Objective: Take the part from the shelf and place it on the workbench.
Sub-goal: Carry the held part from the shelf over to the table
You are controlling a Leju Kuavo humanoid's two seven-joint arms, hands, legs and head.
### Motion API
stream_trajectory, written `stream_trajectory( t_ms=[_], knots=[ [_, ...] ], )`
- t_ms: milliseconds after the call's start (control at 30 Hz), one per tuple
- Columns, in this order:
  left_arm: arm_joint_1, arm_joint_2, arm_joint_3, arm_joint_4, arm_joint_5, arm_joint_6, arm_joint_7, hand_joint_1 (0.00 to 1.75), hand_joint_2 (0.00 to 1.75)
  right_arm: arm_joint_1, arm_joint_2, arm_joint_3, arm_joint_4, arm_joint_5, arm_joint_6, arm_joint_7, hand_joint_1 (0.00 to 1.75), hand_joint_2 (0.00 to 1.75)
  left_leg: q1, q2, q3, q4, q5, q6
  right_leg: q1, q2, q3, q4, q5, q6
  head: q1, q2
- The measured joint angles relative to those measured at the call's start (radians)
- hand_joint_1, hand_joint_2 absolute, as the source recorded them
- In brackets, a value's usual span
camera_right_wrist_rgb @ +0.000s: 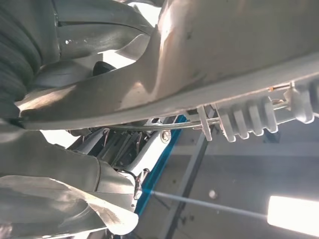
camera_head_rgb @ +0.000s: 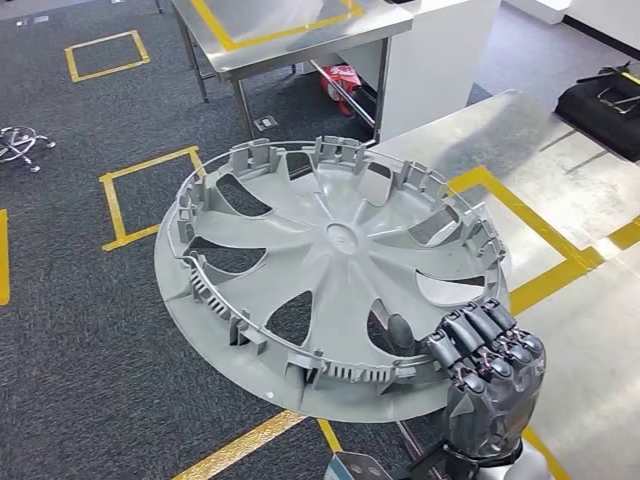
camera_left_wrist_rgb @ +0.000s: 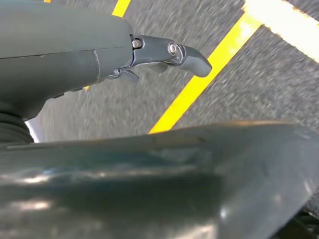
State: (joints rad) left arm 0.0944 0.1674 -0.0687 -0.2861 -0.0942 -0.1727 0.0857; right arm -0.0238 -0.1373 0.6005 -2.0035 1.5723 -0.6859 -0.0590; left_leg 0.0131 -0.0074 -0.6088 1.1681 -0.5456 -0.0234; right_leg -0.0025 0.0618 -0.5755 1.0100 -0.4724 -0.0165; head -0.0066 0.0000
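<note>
Right hand point(camera_head_rgb: 489, 372) grips the near rim of your large grey plastic wheel cover point(camera_head_rgb: 332, 270), fingers curled over its edge. You see the cover held flat, inner face up, above dark carpet with yellow tape lines point(camera_head_rgb: 121, 205), its far side over the steel workbench point(camera_head_rgb: 573, 190). Left hand point(camera_left_wrist_rgb: 112, 55): fingers extended, holding nothing.

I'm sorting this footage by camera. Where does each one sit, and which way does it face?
Head view: high on the body, looking down at the wheel cover gripped by the right hand, beside the workbench.
Left wrist view: behind the left hand, facing carpet.
Right wrist view: behind the right hand, looking up.
Shared: head and right wrist views show the wheel cover.
</note>
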Motion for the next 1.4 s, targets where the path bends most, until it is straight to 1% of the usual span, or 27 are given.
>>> stream_trajectory(
  t_ms=[67,100,133,200,267,333,400,433,500,533,567,633,700,767,833,867,900,933,967,1000,1067,1133,1200,1233,1300,1333,1400],
  knots=[
    [0.0,0.002,-0.006,0.0,-0.009,0.012,-0.001,0.0,0.0,-0.001,0.0,0.0,0.0,0.0,0.0,-0.001,1.75,1.75,0.006,-0.042,0.053,-0.115,0.04,0.001,0.001,0.022,-0.007,0.008,0.0,0.008,0.0,0.0],
    [-0.001,0.003,-0.008,0.0,-0.012,0.016,-0.001,0.0,0.0,-0.002,0.0,0.001,0.0,0.0,0.0,-0.002,1.75,1.75,0.006,-0.057,0.064,-0.142,0.043,0.003,0.0,0.032,-0.012,0.01,0.002,0.015,0.0,0.0],
    [-0.001,0.004,-0.011,0.0,-0.014,0.02,-0.001,0.0,0.0,-0.003,0.0,0.001,0.0,0.0,0.0,-0.002,1.75,1.75,0.005,-0.061,0.066,-0.148,0.039,0.007,-0.002,0.043,-0.018,0.011,0.005,0.022,0.001,0.0],
    [-0.002,0.007,-0.021,-0.001,-0.018,0.023,-0.001,0.0,0.0,-0.001,0.0,0.002,0.0,0.0,0.0,-0.002,1.75,1.75,0.003,-0.04,0.064,-0.155,0.044,0.02,-0.006,0.053,-0.03,0.013,0.008,0.034,0.001,0.0],
    [-0.002,0.008,-0.027,-0.001,-0.021,0.024,-0.001,0.0,0.0,-0.001,0.0,0.003,0.0,0.0,0.0,-0.003,1.75,1.75,0.003,-0.017,0.063,-0.162,0.052,0.035,-0.005,0.016,-0.059,0.056,-0.023,0.041,0.004,0.0],
    [0.0,0.008,-0.029,-0.001,-0.021,0.028,-0.001,0.0,0.0,-0.002,0.0,0.006,0.0,-0.001,0.0,-0.004,1.75,1.75,0.0,0.007,0.059,-0.164,0.054,0.042,-0.003,-0.035,-0.113,0.173,-0.087,0.045,0.007,0.0],
    [0.003,0.008,-0.03,-0.001,-0.021,0.034,0.0,0.0,0.0,-0.001,0.0,0.009,0.001,-0.001,0.0,-0.004,1.75,1.75,-0.003,0.033,0.057,-0.164,0.054,0.043,-0.004,-0.051,-0.157,0.277,-0.124,0.048,0.007,0.0],
    [0.004,0.008,-0.03,-0.002,-0.021,0.035,0.0,0.0,0.0,0.0,0.0,0.01,0.001,-0.001,0.0,-0.004,1.75,1.75,-0.003,0.045,0.057,-0.164,0.054,0.043,-0.004,-0.053,-0.156,0.283,-0.118,0.048,0.007,0.0],
    [0.002,0.008,-0.032,-0.006,-0.021,0.035,0.0,0.0,0.0,0.002,0.0,0.011,0.002,-0.001,0.0,-0.005,1.75,1.75,-0.004,0.066,0.059,-0.163,0.053,0.042,-0.003,-0.071,-0.097,0.185,-0.063,0.046,0.007,0.0],
    [0.002,0.007,-0.033,-0.009,-0.021,0.034,0.0,0.0,0.0,0.002,0.0,0.012,0.002,-0.001,0.0,-0.005,1.75,1.75,-0.006,0.075,0.06,-0.163,0.051,0.039,0.0,-0.096,-0.057,0.113,-0.041,0.044,0.007,0.0],
    [0.002,0.007,-0.034,-0.012,-0.021,0.034,0.0,0.0,0.0,0.002,0.0,0.013,0.002,-0.001,0.0,-0.006,1.75,1.75,-0.009,0.083,0.06,-0.161,0.049,0.035,0.004,-0.117,-0.022,0.054,-0.026,0.04,0.007,0.0],
    [0.003,0.008,-0.034,-0.016,-0.021,0.033,0.0,0.0,0.0,0.003,0.0,0.014,0.001,-0.001,0.0,-0.007,1.75,1.75,-0.014,0.1,0.061,-0.157,0.048,0.026,0.011,-0.136,0.002,0.008,-0.024,0.032,0.006,0.0],
    [0.002,0.008,-0.035,-0.021,-0.021,0.033,0.0,0.0,0.0,0.006,0.0,0.014,0.001,-0.001,0.0,-0.007,1.75,1.75,-0.013,0.114,0.062,-0.155,0.045,0.017,0.009,-0.114,-0.001,0.005,-0.019,0.02,0.005,0.0],
    [0.001,0.008,-0.036,-0.025,-0.022,0.033,0.0,0.0,0.0,0.006,0.0,0.014,0.001,-0.001,0.0,-0.007,1.75,1.75,-0.009,0.084,0.05,-0.12,0.014,0.008,0.005,-0.094,-0.001,0.001,-0.013,0.007,0.002,0.0],
    [0.003,0.008,-0.039,-0.026,-0.022,0.033,0.0,0.0,0.0,0.006,0.0,0.014,0.001,-0.001,0.0,-0.007,1.75,1.75,-0.005,0.035,0.003,-0.006,-0.049,0.002,0.003,-0.074,-0.001,0.0,-0.009,-0.001,-0.003,0.0],
    [0.005,0.008,-0.041,-0.026,-0.022,0.033,0.0,0.0,0.0,0.007,0.0,0.014,0.001,0.0,0.0,-0.007,1.75,1.75,-0.005,0.024,-0.028,0.062,-0.077,0.001,0.003,-0.063,-0.001,0.0,-0.009,-0.004,-0.004,0.0],
    [0.007,0.008,-0.044,-0.026,-0.022,0.033,0.0,0.0,0.0,0.007,0.0,0.014,0.001,0.0,0.0,-0.007,1.75,1.75,-0.005,0.019,-0.052,0.113,-0.09,0.0,0.004,-0.049,-0.001,0.001,-0.008,-0.004,-0.005,0.0],
    [0.008,0.008,-0.046,-0.026,-0.022,0.033,0.0,0.0,0.0,0.008,0.0,0.014,0.001,0.0,0.0,-0.007,1.75,1.75,-0.005,0.017,-0.061,0.129,-0.084,0.001,0.004,-0.036,-0.001,0.002,-0.008,-0.005,-0.004,0.0],
    [0.008,0.008,-0.049,-0.027,-0.022,0.033,0.0,0.0,0.0,0.008,0.0,0.014,0.001,0.0,0.0,-0.007,1.75,1.75,-0.005,0.015,-0.053,0.105,-0.058,0.003,0.005,-0.023,0.0,0.003,-0.007,-0.005,-0.004,0.0],
    [0.008,0.008,-0.05,-0.027,-0.022,0.033,0.0,0.0,0.0,0.008,0.0,0.014,0.001,0.0,0.0,-0.008,1.75,1.75,-0.005,0.009,-0.028,0.047,-0.02,0.006,0.005,-0.011,0.001,0.004,-0.007,-0.005,-0.004,0.0],
    [0.007,0.009,-0.051,-0.028,-0.022,0.033,0.0,0.0,0.0,0.008,0.0,0.014,0.001,0.0,0.0,-0.008,1.75,1.75,-0.003,-0.028,0.03,-0.086,0.038,0.014,0.005,0.01,-0.001,0.008,-0.007,-0.002,-0.004,0.0],
    [0.006,0.01,-0.052,-0.029,-0.022,0.033,0.0,0.0,0.0,0.008,0.0,0.014,0.001,0.0,0.0,-0.008,1.75,1.75,-0.004,-0.054,0.055,-0.145,0.049,0.019,0.003,0.028,-0.01,0.011,-0.004,0.009,-0.004,0.0],
    [0.005,0.011,-0.052,-0.031,-0.022,0.032,0.0,0.0,0.0,0.009,0.0,0.015,0.001,-0.001,0.0,-0.008,1.75,1.75,-0.005,-0.042,0.055,-0.154,0.051,0.026,0.0,0.044,-0.022,0.009,0.001,0.022,-0.004,0.0],
    [0.004,0.012,-0.052,-0.032,-0.022,0.032,0.0,0.0,0.0,0.01,0.0,0.015,0.001,-0.001,0.0,-0.008,1.75,1.75,-0.004,-0.033,0.055,-0.16,0.055,0.032,0.0,0.038,-0.029,0.013,-0.003,0.028,-0.004,0.0],
    [0.005,0.012,-0.053,-0.037,-0.022,0.031,0.0,0.0,0.0,0.009,0.0,0.016,0.0,-0.001,0.0,-0.009,1.75,1.75,0.0,-0.011,0.056,-0.171,0.063,0.044,0.002,-0.002,-0.061,0.07,-0.042,0.037,0.001,0.0],
    [0.006,0.012,-0.053,-0.038,-0.022,0.03,0.0,0.0,0.0,0.009,0.0,0.017,0.0,-0.001,0.0,-0.01,1.75,1.75,-0.001,0.0,0.055,-0.172,0.064,0.047,0.002,-0.027,-0.087,0.129,-0.074,0.041,0.003,0.0],
    [0.011,0.011,-0.053,-0.042,-0.022,0.032,0.0,0.0,0.0,0.009,0.0,0.019,0.002,-0.001,0.0,-0.011,1.75,1.75,-0.002,0.023,0.054,-0.172,0.064,0.048,-0.002,-0.049,-0.142,0.253,-0.126,0.049,0.005,0.0]
  ],
)
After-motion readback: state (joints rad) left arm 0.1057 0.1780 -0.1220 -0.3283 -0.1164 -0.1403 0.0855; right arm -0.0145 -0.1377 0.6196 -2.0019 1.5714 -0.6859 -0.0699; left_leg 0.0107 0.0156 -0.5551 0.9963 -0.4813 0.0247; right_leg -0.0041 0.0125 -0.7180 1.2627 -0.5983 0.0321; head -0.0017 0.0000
